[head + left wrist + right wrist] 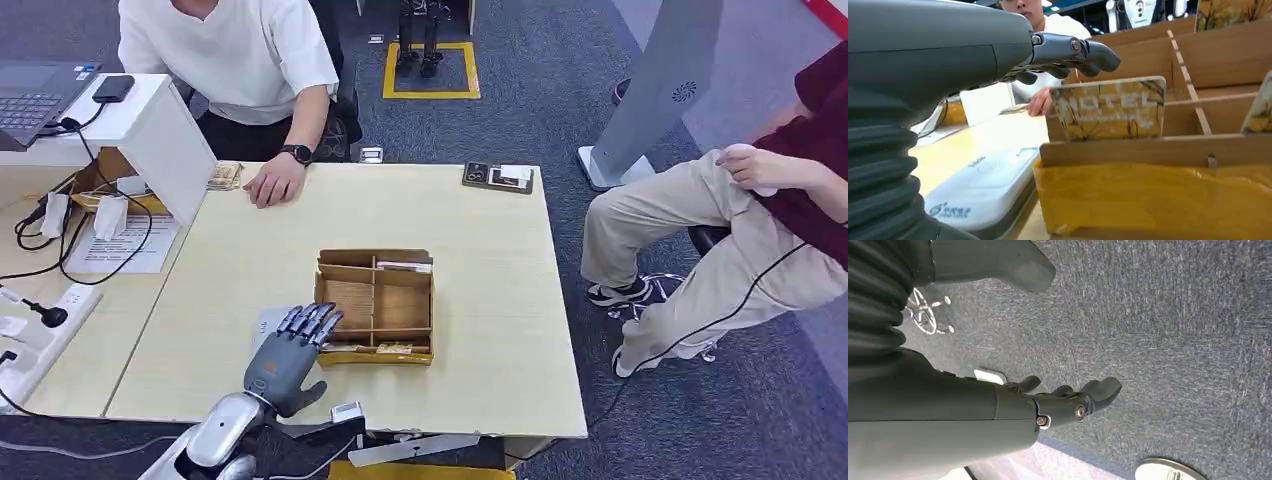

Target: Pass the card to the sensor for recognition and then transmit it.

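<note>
- Upper left of the head view: one laptop [30, 95] and one dark phone [113, 88] sit on a white stand.
- Under them, on the left side, one white power strip [45, 325] lies with black cables beside it.
- One person in a white shirt [230, 50] sits at the far side, with one hand [272, 185] flat on the surface [480, 230].
- Lower middle-left of the head view: one left hand [290, 350] of the robot reaches out over the surface. Its fingers [312, 322] are straight and a little apart, and it holds nothing. The fingertips are right at the left edge of the box.
- One flat white sensor [983, 187] lies on the surface just beside the box, under the left hand.
- One wooden box [376, 305] with dividers stands in the middle of the surface.
- One card [1110, 107] with the word HOTEL stands upright in a near slot of the box, in the left wrist view. The edge of a second card [1260, 112] shows at the right of that view.
- One dark phone lies at the far edge of the surface.
- Right of the head view: one person in a dark red top [815, 150] sits on a chair.
- The right hand [1068, 402] hangs over the grey carpet [1173, 315], fingers loosely curled, holding nothing.
</note>
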`<state>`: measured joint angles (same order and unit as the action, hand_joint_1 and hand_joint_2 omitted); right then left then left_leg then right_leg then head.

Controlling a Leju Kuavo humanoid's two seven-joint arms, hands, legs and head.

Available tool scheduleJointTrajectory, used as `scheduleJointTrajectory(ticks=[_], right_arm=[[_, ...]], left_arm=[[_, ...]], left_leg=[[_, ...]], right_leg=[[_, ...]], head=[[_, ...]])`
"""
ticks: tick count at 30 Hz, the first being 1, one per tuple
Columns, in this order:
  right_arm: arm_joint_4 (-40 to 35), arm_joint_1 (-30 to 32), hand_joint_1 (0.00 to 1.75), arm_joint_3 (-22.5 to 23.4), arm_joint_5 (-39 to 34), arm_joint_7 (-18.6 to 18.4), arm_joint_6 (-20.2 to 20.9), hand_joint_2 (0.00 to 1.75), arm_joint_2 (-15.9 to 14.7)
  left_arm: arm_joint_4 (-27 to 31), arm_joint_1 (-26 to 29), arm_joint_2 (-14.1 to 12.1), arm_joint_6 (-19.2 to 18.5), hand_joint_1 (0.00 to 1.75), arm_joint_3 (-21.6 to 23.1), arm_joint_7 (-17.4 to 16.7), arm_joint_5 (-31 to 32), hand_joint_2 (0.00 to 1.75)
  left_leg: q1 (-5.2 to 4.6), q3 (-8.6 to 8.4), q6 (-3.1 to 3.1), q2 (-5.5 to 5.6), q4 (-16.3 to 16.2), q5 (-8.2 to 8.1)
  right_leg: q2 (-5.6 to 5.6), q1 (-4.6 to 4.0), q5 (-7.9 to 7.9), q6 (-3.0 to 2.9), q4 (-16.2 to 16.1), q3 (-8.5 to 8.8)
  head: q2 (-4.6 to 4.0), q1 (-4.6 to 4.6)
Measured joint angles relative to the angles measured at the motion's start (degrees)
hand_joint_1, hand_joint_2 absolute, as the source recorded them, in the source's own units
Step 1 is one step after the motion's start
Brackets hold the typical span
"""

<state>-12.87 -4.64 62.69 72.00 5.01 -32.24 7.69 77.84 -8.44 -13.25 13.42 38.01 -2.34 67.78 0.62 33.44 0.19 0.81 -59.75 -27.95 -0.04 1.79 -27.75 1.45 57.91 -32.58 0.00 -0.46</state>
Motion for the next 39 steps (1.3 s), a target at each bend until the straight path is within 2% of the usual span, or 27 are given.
scheduleJointTrajectory(ticks=[12,25,39], right_arm=[[0.0,0.0,0.0,0.0,0.0,0.0,0.2,1.75,-0.2],[0.0,0.0,0.0,0.0,0.3,0.0,0.2,1.75,-0.3],[0.0,0.0,0.0,0.0,0.4,0.0,0.2,1.75,-0.3]], left_arm=[[-1.8,0.0,0.5,0.1,0.0,0.0,0.0,-0.4,1.75],[-1.7,0.4,0.5,4.0,0.0,0.0,-0.1,0.7,1.75],[-0.6,1.2,0.5,4.8,0.0,0.0,0.0,1.3,1.75]], left_leg=[[0.0,0.0,0.0,0.0,0.0,0.0],[0.0,0.01,0.0,0.01,0.0,0.0],[0.0,0.02,0.0,0.01,0.0,0.0]], right_leg=[[0.0,0.0,0.0,0.0,0.0,0.0],[-0.01,0.0,0.0,0.0,0.0,0.01],[-0.02,0.0,0.0,0.0,0.0,0.01]], head=[[0.0,0.0],[0.0,0.0],[0.0,0.0]])
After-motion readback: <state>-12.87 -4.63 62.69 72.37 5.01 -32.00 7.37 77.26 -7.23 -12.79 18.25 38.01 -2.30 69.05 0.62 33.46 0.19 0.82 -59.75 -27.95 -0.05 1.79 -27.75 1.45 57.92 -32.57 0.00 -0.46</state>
